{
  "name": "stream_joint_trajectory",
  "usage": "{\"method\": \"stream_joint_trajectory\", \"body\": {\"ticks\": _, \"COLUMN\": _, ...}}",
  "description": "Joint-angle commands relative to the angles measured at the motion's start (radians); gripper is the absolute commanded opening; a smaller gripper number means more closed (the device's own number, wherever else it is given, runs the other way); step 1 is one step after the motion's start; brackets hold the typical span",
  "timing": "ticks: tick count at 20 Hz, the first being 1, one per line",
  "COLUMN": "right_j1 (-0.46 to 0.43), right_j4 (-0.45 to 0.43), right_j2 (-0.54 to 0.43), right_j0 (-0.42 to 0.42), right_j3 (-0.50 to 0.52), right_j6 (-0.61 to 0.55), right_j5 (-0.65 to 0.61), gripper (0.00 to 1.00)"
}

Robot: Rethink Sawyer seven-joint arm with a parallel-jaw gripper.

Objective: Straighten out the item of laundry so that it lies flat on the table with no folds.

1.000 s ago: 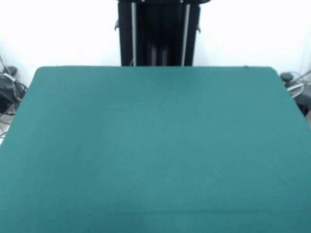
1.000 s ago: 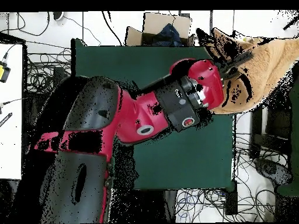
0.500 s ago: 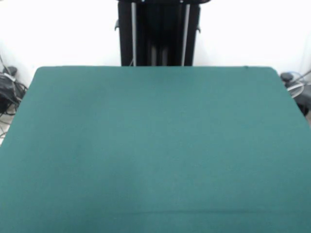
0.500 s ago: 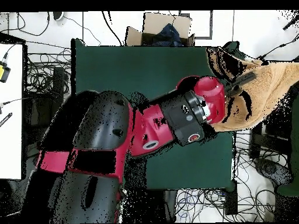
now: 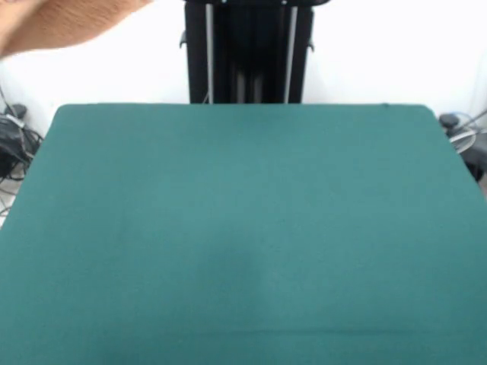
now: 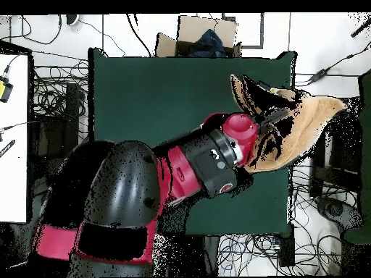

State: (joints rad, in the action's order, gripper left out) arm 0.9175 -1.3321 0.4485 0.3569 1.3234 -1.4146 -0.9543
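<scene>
The item of laundry [image 6: 298, 124], an orange-tan towel, hangs bunched in the air over the right part of the table [image 6: 156, 94] in the overhead view. It trails from the end of my red and black arm [image 6: 210, 163]. My gripper [image 6: 264, 119] sits under the red wrist, shut on the towel, with most of it covered by cloth. In the front view only a blurred flap of the towel [image 5: 65, 21] shows at the top left, above the bare green table [image 5: 243, 228].
A cardboard box [image 6: 199, 36] stands just past the table's far edge in the overhead view. Cables lie on the floor all round. A white surface [image 6: 13, 137] runs along the left. The black pedestal [image 5: 247, 49] rises behind the table in the front view.
The arm has swung the towel from beyond the table's right edge inward over the table. A flap of the towel has come into the front view at top left.
</scene>
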Motion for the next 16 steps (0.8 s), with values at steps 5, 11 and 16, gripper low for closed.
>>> {"method": "stream_joint_trajectory", "body": {"ticks": 5, "right_j1": 0.135, "right_j4": 0.311, "right_j2": -0.149, "right_j0": -0.077, "right_j3": 0.286, "right_j6": 0.32, "right_j5": 0.089, "gripper": 0.0}}
{"method": "stream_joint_trajectory", "body": {"ticks": 11, "right_j1": 0.172, "right_j4": 0.375, "right_j2": -0.179, "right_j0": -0.116, "right_j3": 0.37, "right_j6": 0.36, "right_j5": 0.142, "gripper": 0.0}}
{"method": "stream_joint_trajectory", "body": {"ticks": 16, "right_j1": 0.19, "right_j4": 0.378, "right_j2": -0.183, "right_j0": -0.119, "right_j3": 0.431, "right_j6": 0.329, "right_j5": 0.196, "gripper": 0.0}}
